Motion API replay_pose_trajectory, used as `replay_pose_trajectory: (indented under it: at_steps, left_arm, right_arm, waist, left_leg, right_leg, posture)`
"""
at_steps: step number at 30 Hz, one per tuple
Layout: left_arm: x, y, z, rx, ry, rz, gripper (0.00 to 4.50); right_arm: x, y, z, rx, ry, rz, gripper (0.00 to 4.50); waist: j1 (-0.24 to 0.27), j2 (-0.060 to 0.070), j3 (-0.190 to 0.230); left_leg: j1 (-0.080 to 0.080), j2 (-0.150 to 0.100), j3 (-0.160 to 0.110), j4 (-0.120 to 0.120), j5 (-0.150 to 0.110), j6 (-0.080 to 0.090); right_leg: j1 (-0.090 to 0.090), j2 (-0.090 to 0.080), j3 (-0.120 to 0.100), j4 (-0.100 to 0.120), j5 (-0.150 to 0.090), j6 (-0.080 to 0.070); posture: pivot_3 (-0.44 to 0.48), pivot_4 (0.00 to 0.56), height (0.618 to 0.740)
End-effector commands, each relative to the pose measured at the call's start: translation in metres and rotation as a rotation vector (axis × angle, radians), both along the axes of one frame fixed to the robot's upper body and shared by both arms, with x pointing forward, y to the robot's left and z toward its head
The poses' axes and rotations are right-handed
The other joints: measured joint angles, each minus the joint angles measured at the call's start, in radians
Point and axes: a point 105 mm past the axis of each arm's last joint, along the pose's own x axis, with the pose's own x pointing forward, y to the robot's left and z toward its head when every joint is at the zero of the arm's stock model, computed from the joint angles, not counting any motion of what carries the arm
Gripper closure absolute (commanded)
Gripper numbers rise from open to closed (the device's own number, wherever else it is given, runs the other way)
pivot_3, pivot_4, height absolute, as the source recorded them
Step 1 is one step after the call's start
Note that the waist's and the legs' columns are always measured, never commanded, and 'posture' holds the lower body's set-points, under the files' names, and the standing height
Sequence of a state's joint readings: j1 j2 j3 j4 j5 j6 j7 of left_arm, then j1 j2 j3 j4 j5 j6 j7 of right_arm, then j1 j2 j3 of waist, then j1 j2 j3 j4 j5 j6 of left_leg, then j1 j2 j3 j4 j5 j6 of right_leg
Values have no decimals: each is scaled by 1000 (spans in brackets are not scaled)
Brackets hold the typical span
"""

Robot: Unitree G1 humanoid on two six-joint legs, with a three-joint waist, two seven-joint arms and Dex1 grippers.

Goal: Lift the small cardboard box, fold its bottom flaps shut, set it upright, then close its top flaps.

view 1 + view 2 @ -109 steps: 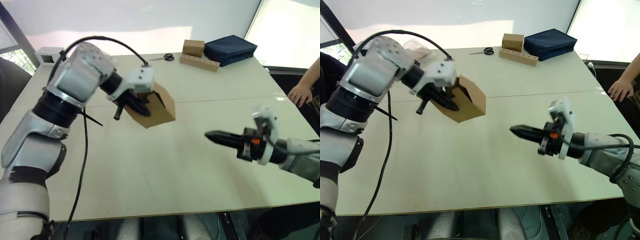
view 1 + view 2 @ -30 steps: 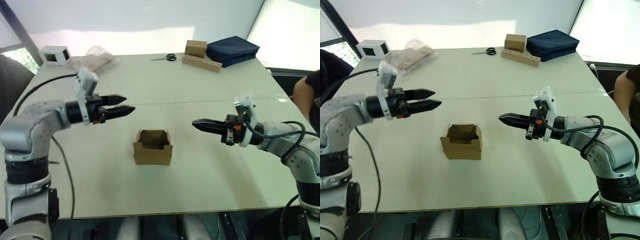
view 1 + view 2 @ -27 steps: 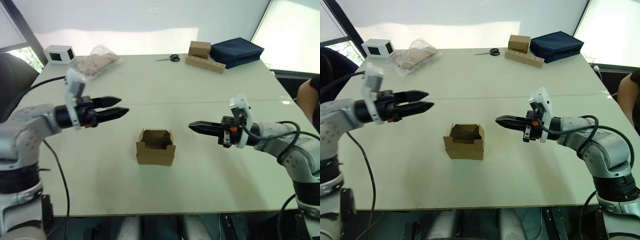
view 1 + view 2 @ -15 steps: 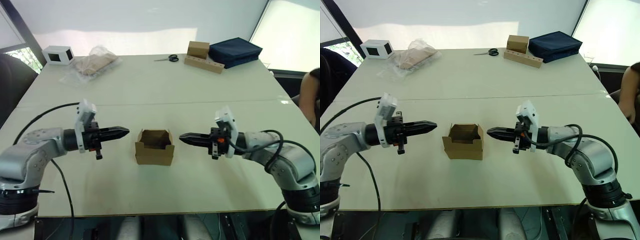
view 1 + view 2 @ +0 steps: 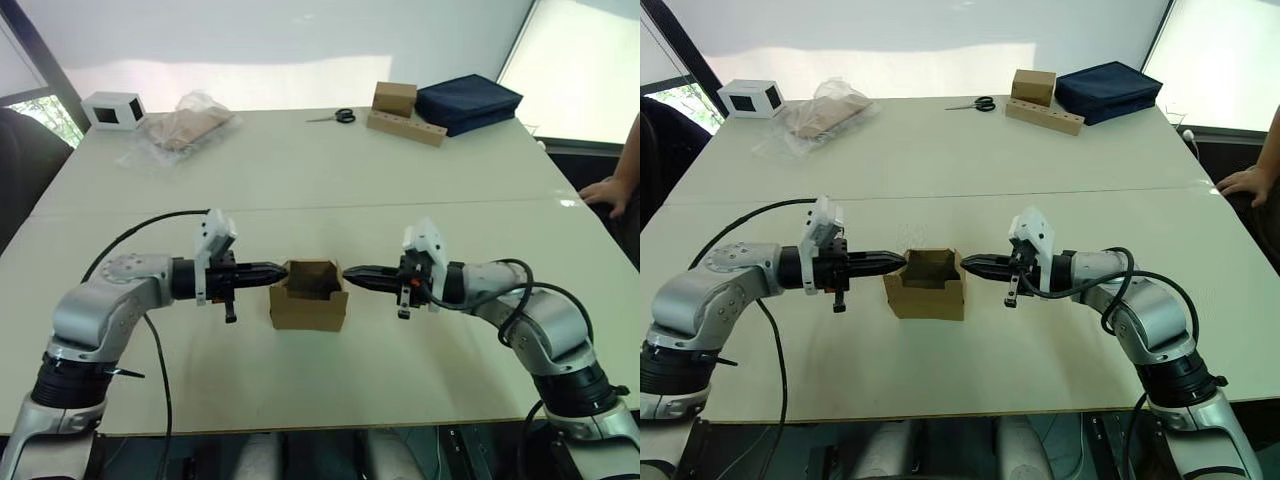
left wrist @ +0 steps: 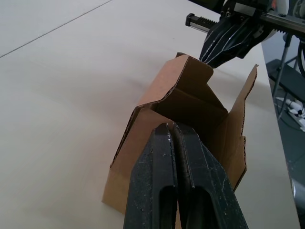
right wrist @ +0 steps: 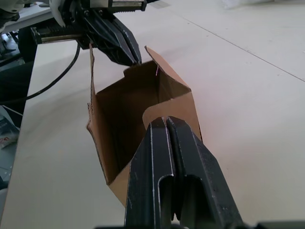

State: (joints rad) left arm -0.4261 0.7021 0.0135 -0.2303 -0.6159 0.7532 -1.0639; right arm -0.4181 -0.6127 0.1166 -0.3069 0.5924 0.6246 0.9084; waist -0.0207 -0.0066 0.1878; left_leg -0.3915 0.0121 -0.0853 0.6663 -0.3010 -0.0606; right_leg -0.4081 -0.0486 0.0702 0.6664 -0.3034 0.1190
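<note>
The small cardboard box (image 5: 308,300) stands upright in the middle of the table, its top flaps raised and the inside showing. My left gripper (image 5: 282,270) is shut, its tip against the box's left flap. From the other side my right gripper (image 5: 348,271) is shut too, with its tip at the right flap. In the left wrist view the shut fingers (image 6: 164,157) press the near flap of the box (image 6: 200,112), and the right gripper (image 6: 212,57) sits at the far flap. The right wrist view shows the mirror of this, with the box (image 7: 128,109) between both tips.
At the table's far side lie a white box with a dark window (image 5: 113,108), a plastic bag (image 5: 185,122), scissors (image 5: 335,117), a smaller brown box on a hole-punched strip (image 5: 398,105) and a navy bag (image 5: 468,100). A person's hand (image 5: 605,190) rests at the right edge.
Both shut grippers have moved inward toward the box and now reach its side flaps. The box has been set down on the table.
</note>
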Motion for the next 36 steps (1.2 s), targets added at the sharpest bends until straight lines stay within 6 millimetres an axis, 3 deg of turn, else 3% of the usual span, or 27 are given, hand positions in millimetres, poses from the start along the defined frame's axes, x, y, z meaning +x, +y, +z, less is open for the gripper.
replay_pose_trajectory:
  at_steps: [1, 8, 16, 27, 36]
  left_arm:
    - [-1, -1, 1, 16, -33, -4, 4396]
    - [4, -3, -11, 37, -26, 9, 4396]
    - [8, -2, -32, 115, -33, 15, 4396]
    - [9, -3, -40, 143, -46, 2, 4396]
    - [9, 0, -45, 205, -59, -12, 4396]
  right_arm:
    - [-6, 11, 6, 12, -39, 37, 4500]
    - [-6, 24, 1, 14, -30, 56, 4500]
    - [1, 22, -12, -43, -8, 32, 4500]
    - [7, 23, -31, -135, 39, -14, 4500]
    - [14, 24, -29, -195, 13, -56, 4500]
  waist:
    - [0, 0, 0]
    - [1, 0, 0]
    - [2, 0, 0]
    - [3, 2, -3]
    - [4, 3, -5]
  left_leg:
    - [0, 0, 0, 0, 0, 0]
    - [0, 0, 0, 0, 0, 0]
    - [0, 0, 0, 0, 0, 0]
    - [1, 0, 0, 0, 0, 0]
    - [3, 0, 0, 0, 0, 0]
  right_leg:
    - [0, 0, 0, 0, 0, 0]
    - [0, 0, 0, 0, 0, 0]
    - [0, 0, 0, 0, 0, 0]
    - [2, 0, 0, 0, 0, 0]
    - [3, 0, 0, 0, 0, 0]
  posture:
    - [0, 150, 740]
    - [0, 150, 740]
    - [0, 150, 740]
    - [0, 150, 740]
    - [0, 150, 740]
